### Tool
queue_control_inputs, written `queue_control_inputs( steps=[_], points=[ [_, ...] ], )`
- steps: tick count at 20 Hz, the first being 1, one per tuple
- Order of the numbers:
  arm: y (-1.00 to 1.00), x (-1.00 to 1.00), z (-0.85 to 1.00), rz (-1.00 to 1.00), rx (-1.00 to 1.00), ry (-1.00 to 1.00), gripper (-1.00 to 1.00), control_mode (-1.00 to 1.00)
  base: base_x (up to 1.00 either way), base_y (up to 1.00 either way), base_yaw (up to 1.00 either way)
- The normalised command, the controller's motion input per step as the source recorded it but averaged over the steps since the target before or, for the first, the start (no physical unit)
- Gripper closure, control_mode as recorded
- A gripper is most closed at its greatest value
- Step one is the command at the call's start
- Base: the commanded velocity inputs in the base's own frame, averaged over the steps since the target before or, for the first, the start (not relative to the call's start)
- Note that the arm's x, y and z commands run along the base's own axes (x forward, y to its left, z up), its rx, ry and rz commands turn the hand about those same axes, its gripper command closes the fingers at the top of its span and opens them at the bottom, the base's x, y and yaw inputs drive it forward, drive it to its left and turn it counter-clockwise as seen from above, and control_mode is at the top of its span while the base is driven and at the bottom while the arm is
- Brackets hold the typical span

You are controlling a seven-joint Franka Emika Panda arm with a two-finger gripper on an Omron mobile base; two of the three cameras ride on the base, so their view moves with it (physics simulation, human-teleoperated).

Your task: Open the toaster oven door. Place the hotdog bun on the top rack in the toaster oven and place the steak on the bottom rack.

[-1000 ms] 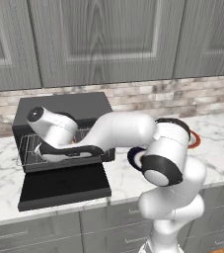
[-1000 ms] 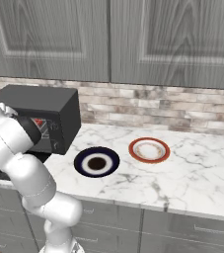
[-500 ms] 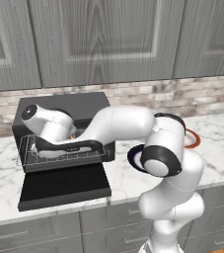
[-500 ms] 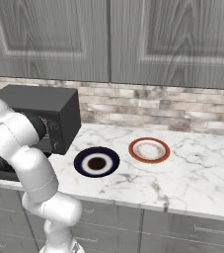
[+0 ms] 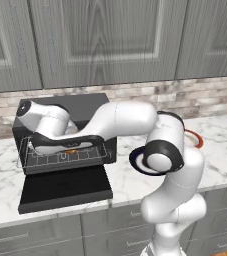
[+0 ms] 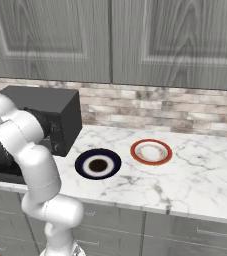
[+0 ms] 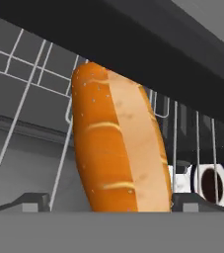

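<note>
Grey panelled cabinets hang over a brick backsplash and a white marble counter (image 6: 205,175), where the black toaster oven (image 5: 80,107) stands at the left end with its door (image 5: 65,187) folded flat toward the counter's front edge, so the first step looks done. The white arm reaches into the cavity, its hand level with the wire shelves. In the hand view the hotdog bun (image 7: 116,148) lies on the wire grid right in front of the camera, between the two dark fingertips (image 7: 32,201), which stand well apart on either side of it with no visible contact; the gripper (image 7: 108,205) is spread wide and appears to have let the bun go. From the left base view a sliver of orange (image 5: 71,150) shows under the hand on the pulled-out shelf (image 5: 60,157); whether that grid is the top rack or the bottom one I cannot tell, since the arm covers the cavity. The bun's long axis runs roughly away from the hand, leaning a little toward the upper left of that view, with its paler cut side turned to the right and its browned crust to the left. By my reckoning the bun placement is about finished. The steak cannot be made out anywhere, so whether it has gone in is unclear. Further along the counter sit a dark blue plate (image 6: 97,164) and a red-rimmed plate (image 6: 151,151), both bare.
</note>
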Motion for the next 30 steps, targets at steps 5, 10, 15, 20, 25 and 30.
queue_control_inputs(
  steps=[5,10,15,20,25,30],
  points=[
    [0.02,-0.15,0.07,-0.1,0.0,-0.02,-1.0,-1.0,0.0,0.0,0.0],
    [0.05,-0.45,0.14,-0.2,0.03,-0.04,-1.0,-1.0,0.0,0.0,0.0],
    [-0.03,-0.61,0.02,-0.3,0.09,0.0,-1.0,-1.0,0.0,0.0,0.0],
    [-0.18,-0.68,-0.13,-0.23,0.09,0.0,-1.0,-1.0,0.0,0.0,0.0],
    [-0.39,-0.56,-0.37,-0.05,0.08,0.0,-1.0,-1.0,0.0,0.0,0.0],
    [-0.53,-0.13,-0.46,0.0,0.14,-0.02,-1.0,-1.0,0.0,0.0,0.0]
  ],
)
